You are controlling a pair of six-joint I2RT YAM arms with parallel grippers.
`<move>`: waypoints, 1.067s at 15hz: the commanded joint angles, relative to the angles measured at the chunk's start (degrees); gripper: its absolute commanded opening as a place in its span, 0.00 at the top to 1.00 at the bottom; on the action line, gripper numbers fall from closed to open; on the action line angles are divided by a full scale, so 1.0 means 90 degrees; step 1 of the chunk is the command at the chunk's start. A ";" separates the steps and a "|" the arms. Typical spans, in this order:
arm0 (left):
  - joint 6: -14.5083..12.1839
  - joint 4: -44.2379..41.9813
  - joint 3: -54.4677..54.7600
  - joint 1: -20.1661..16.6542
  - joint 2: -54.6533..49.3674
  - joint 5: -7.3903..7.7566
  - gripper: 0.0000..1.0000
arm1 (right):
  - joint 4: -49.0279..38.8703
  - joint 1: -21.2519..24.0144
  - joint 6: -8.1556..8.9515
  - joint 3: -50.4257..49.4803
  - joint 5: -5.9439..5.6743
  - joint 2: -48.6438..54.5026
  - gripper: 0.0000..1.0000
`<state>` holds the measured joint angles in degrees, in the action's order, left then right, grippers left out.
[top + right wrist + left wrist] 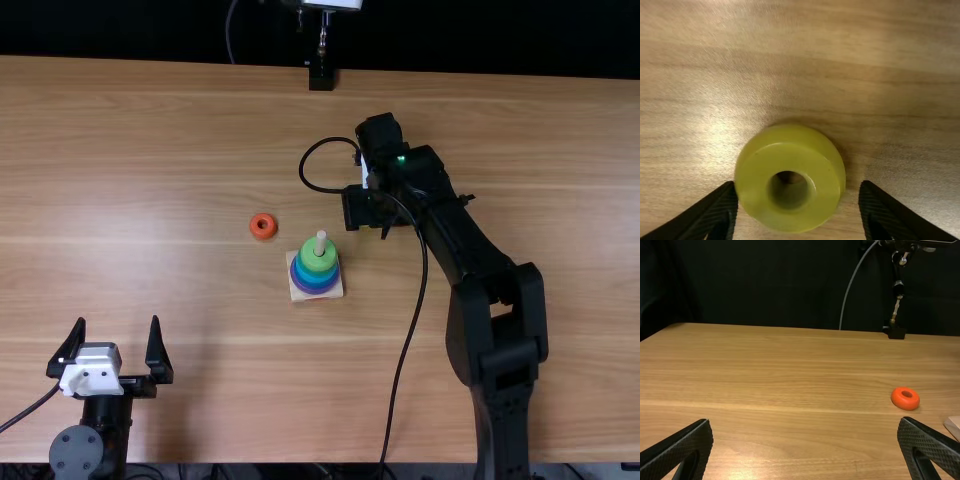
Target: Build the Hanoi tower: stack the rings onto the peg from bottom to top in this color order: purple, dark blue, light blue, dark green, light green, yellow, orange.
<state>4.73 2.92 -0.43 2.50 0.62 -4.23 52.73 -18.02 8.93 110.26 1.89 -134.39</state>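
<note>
Left gripper (117, 320) open, right gripper (370, 214) open around yellow ring (756, 182); peg (321, 242) holds stacked rings (316, 276), light green topmost

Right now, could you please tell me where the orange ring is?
In the top view, the orange ring lies flat on the table, beyond and left of the wooden peg base, not touching it.

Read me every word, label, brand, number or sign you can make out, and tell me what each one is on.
There are none that I can read.
Orange ring, yellow ring: plain, no lettering.
Stacked rings, peg, wooden base: no legible text.
White part of the left hand: any print is too small to read.
Green light on the right arm: just a glow, no symbol.
</note>
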 commanded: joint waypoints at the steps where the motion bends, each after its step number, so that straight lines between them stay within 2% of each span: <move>1: 0.0002 0.0238 0.0047 -0.0053 -0.0069 -0.0081 0.00 | 0.0019 -0.0058 0.0004 0.0161 -0.0023 -0.0136 0.11; 2: 0.0002 0.0250 0.0047 -0.0053 -0.0069 -0.0081 0.00 | 0.0019 -0.0058 0.0027 0.0161 -0.0011 -0.0136 0.17; 3: 0.0002 0.0238 0.0047 -0.0053 -0.0069 -0.0081 0.00 | 0.0019 -0.0058 0.0027 0.0171 -0.0011 -0.0136 0.19; 8: 0.0002 0.0238 0.0047 -0.0053 -0.0069 -0.0081 0.00 | 0.0007 -0.0058 0.0039 0.0542 -0.0011 -0.0449 0.18; 10: 0.0002 0.0238 0.0047 -0.0053 -0.0069 -0.0081 0.00 | 0.0019 -0.0058 0.0051 0.0571 -0.0011 -0.0449 0.24; 11: 0.0002 0.0250 0.0047 -0.0053 -0.0069 -0.0081 0.00 | 0.0019 -0.0058 0.0027 0.0571 -0.0011 -0.0449 0.39; 12: 0.0002 0.0238 0.0047 -0.0053 -0.0069 -0.0081 0.00 | 0.0019 -0.0058 0.0004 0.0562 0.0001 -0.0449 0.75; 13: 0.0002 0.0250 0.0047 -0.0053 -0.0069 -0.0081 0.00 | 0.0019 -0.0068 -0.0019 0.0532 0.0001 -0.0449 1.00; 16: 0.0002 0.0238 0.0047 -0.0053 -0.0069 -0.0081 0.00 | 0.0031 -0.0068 0.0063 0.0523 0.0001 -0.0449 1.00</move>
<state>4.75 2.92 -0.43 2.52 0.62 -4.23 52.88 -18.02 9.04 114.02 1.76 -136.88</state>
